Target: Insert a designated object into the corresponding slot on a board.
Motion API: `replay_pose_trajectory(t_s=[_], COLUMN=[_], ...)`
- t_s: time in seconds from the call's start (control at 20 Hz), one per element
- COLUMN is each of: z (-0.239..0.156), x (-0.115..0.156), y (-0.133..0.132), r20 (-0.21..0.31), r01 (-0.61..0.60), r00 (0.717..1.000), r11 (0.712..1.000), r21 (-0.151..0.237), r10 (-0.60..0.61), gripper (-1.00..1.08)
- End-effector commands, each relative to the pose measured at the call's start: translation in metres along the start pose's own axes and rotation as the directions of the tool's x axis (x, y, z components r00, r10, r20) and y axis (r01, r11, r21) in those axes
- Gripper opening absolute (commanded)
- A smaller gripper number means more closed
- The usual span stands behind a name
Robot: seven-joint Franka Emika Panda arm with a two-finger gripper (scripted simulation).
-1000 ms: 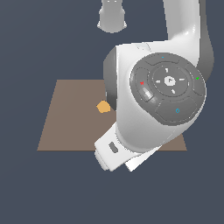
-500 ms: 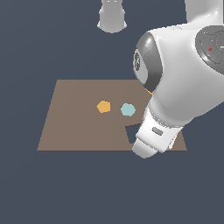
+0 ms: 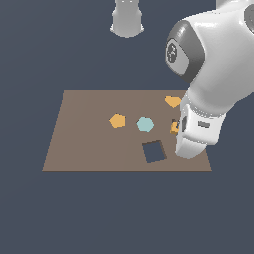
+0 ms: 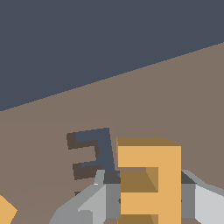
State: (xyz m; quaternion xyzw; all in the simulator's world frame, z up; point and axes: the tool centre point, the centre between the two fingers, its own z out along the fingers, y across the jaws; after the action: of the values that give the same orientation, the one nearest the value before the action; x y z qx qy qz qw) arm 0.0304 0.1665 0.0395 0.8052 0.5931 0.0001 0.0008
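In the wrist view the orange E block [image 4: 148, 183] sits between the two grey fingers of my gripper [image 4: 151, 199], which is shut on it. The dark E-shaped slot [image 4: 94, 153] lies in the brown board [image 4: 175, 96] right beside the block, partly covered by it and one finger [image 4: 98, 199]. I cannot tell how high the block is above the board. In the exterior view only a sliver of the E block [image 3: 173, 127] shows by the white arm, near the right edge of the board [image 3: 79, 144]. The gripper and slot are hidden there.
On the board lie an orange pentagon [image 3: 117, 120], a teal hexagon [image 3: 144, 124] and an orange heart [image 3: 172, 101], with a dark square hole [image 3: 154, 151] in front. The arm's grey base [image 3: 127, 17] stands behind the board. An orange piece [image 4: 5, 212] shows at the wrist view's corner.
The arm has swung toward the exterior view's right and back, uncovering the teal hexagon, the heart and the square hole. Its lower end now sits over the board's right edge.
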Motion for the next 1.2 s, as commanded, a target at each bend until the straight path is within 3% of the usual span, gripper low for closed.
replay_pose_trajectory(t_s=[0.0, 0.4, 0.95, 1.0, 1.15], z=[0.000, 0.000, 0.010, 0.010, 0.010], x=[0.002, 0.003, 0.003, 0.003, 0.003], y=[-0.012, -0.032, -0.034, -0.034, -0.034], r20=[0.000, 0.000, 0.001, 0.001, 0.001], r01=[0.051, 0.138, 0.146, 0.146, 0.146], r00=[0.999, 0.990, 0.989, 0.989, 0.989], r11=[0.999, 0.990, 0.989, 0.989, 0.989], r21=[-0.001, 0.000, 0.000, 0.000, 0.000], r10=[-0.051, -0.138, -0.146, -0.146, -0.146], gripper=[-1.00, -1.00, -1.00, 1.00, 1.00])
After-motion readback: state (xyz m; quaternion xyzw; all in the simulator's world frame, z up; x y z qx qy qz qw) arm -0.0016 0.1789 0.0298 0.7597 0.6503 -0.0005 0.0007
